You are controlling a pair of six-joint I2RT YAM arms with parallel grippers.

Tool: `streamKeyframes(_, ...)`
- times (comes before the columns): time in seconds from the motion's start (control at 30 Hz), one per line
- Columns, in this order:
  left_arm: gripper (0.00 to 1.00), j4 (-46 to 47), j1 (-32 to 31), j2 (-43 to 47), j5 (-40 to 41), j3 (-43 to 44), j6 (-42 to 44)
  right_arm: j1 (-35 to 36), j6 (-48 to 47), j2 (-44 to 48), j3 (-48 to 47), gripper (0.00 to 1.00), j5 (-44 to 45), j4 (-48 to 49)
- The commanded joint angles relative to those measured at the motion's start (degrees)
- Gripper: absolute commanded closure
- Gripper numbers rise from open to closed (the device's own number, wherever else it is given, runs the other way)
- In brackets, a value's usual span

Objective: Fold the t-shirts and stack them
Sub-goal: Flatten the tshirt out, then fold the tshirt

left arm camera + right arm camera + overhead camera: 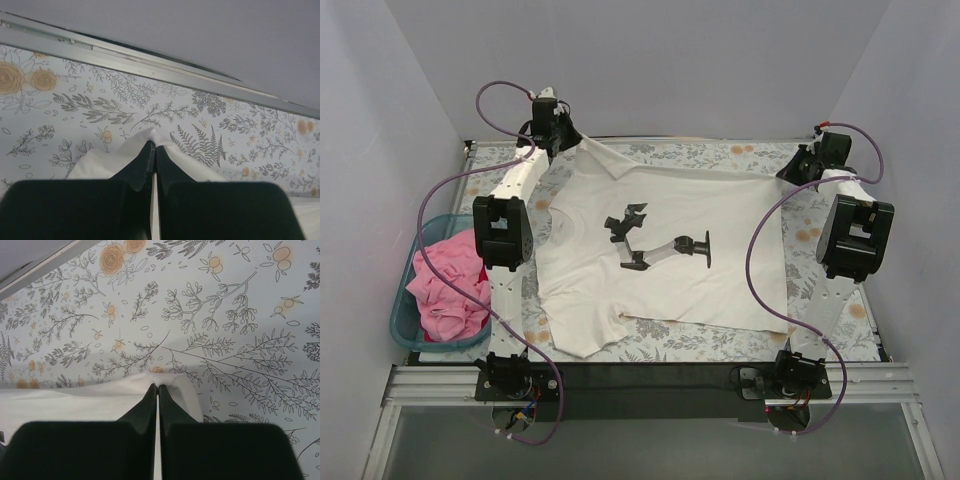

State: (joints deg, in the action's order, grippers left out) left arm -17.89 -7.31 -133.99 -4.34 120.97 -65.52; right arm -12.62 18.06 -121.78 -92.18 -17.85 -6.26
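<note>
Firmly we pinch the white shirt (pixel 720 280).
Left tool (pixel 154 146) clamps it at eleven o'clock, right tool (pixel 158 387) at two.

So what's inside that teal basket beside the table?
A crumpled pink t-shirt fills the basket. Anything beneath it is covered, so I cannot tell.
</note>
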Motion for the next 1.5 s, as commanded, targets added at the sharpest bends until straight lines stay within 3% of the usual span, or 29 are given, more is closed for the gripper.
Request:
streamKeyframes(0.0, 1.0, 3.5, 0.9, 2.2, 1.3, 2.3, 3.8, -0.1, -0.1, -0.1, -3.2, 0.99, -1.0, 3.6)
streamKeyframes(0.27, 1.0, 5.1, 1.3, 2.0, -0.5, 3.3, 3.5, -0.1, 0.7, -0.2, -4.4, 0.99, -1.8, 4.4)
streamKeyframes(0.57, 1.0, 3.8, 1.3, 8.5, -2.6, -6.3, 1.9, -0.4, 0.2, 3.1, 1.1, 0.99, -0.6, 3.5)
streamKeyframes(1.13, 1.0, -11.9, 1.3, 21.1, -3.6, -13.4, -5.5, -0.6, -3.7, 14.5, 7.9, 0.99, 4.4, -5.2)
streamKeyframes(1.47, 1.0, -9.5, 1.3, 31.8, -5.8, -31.1, -10.9, -0.6, -3.7, 16.7, 11.6, 0.99, 5.5, -8.9)
